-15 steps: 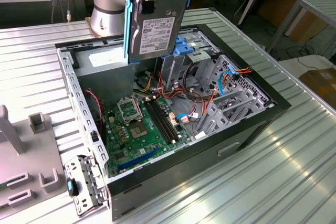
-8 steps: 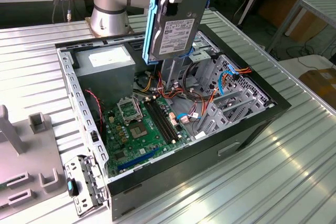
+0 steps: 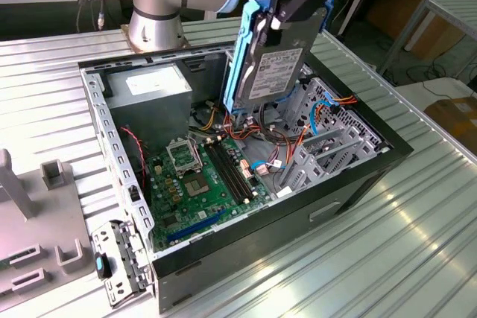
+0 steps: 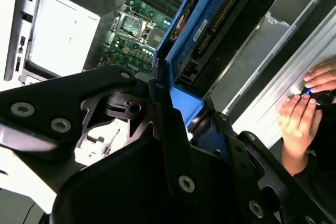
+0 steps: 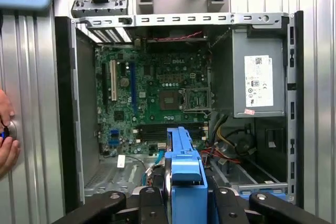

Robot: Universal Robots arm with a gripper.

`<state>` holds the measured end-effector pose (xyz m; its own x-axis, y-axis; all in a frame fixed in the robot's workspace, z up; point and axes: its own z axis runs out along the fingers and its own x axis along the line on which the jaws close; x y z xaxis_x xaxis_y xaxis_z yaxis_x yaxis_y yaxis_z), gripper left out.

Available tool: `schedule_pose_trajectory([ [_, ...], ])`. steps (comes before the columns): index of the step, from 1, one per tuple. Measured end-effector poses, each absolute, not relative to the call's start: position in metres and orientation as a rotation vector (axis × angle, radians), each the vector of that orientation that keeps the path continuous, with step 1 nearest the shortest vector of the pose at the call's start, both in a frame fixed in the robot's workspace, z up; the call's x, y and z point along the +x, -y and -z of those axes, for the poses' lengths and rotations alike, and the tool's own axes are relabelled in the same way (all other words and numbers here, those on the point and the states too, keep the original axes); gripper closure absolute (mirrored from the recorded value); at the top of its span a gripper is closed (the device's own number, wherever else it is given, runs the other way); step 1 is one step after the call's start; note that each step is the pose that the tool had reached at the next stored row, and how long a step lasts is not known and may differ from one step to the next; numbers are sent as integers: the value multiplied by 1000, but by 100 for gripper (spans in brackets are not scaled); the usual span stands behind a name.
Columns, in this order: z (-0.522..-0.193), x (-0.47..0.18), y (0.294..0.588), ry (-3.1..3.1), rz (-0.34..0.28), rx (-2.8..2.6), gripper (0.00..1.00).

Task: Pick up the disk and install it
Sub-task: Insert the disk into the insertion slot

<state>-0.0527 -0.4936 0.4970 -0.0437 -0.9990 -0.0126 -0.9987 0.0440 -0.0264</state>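
The disk (image 3: 274, 72), a silver-grey drive with a white label in a bright blue carrier rail (image 3: 243, 53), hangs on edge above the open computer case (image 3: 350, 184). My gripper (image 3: 289, 7) is shut on its upper end. The disk's lower edge sits just over the cables between the motherboard (image 3: 205, 176) and the grey drive cage (image 3: 328, 143). In the second wrist view the black fingers (image 4: 173, 124) clamp the blue carrier (image 4: 184, 103), with the disk's connector edge (image 4: 223, 22) beyond. In the first wrist view the carrier (image 5: 184, 169) points down into the case.
A power supply (image 3: 153, 83) fills the case's far corner. Red and orange cables (image 3: 279, 139) lie under the disk. A person's hand (image 4: 302, 111) rests on the ribbed table beside the case. A grey fixture (image 3: 37, 221) and a loose metal bracket (image 3: 119, 262) lie at the exterior view's left.
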Motion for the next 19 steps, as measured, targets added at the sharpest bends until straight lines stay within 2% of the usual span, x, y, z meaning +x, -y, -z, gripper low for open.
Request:
schedule_pose_trajectory([
  [3, -495, -50, 520, -2250, 16, -2154, 63],
  [14, -489, -15, 538, -2251, 14, -2154, 63],
  [19, -484, 0, 557, -2251, 15, -2154, 63],
])
